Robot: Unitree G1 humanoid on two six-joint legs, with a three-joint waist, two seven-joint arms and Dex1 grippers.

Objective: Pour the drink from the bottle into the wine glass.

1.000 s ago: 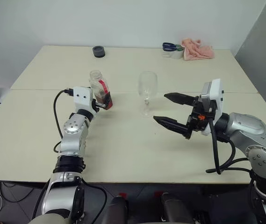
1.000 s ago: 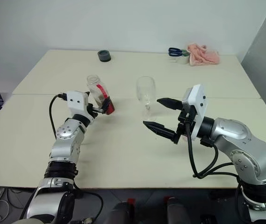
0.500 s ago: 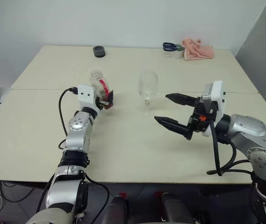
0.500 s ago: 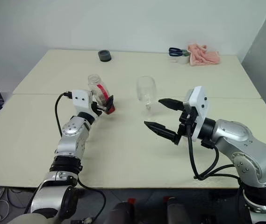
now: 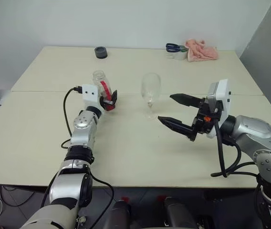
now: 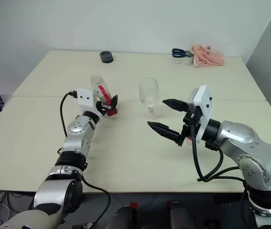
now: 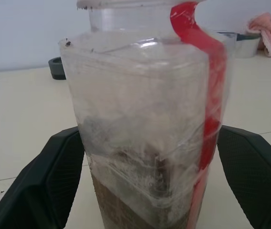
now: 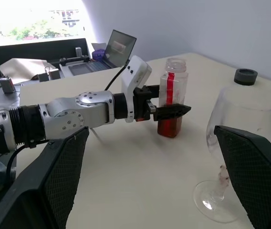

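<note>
The uncapped clear plastic bottle [image 5: 102, 86], squarish with a red strip, stands on the matte cream table [image 5: 125, 143] between the left end effector's [image 5: 107, 98] spread black fingers, beside the rounded wine glass [image 5: 150, 93]; the right end effector [image 5: 177, 113] gapes, released.

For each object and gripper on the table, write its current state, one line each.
bottle: upright, uncapped, some drink at the bottom.
left gripper: open, fingers either side of the bottle.
wine glass: upright, empty.
right gripper: open, empty, beside the glass.
pink cloth: crumpled at the far edge.
</note>
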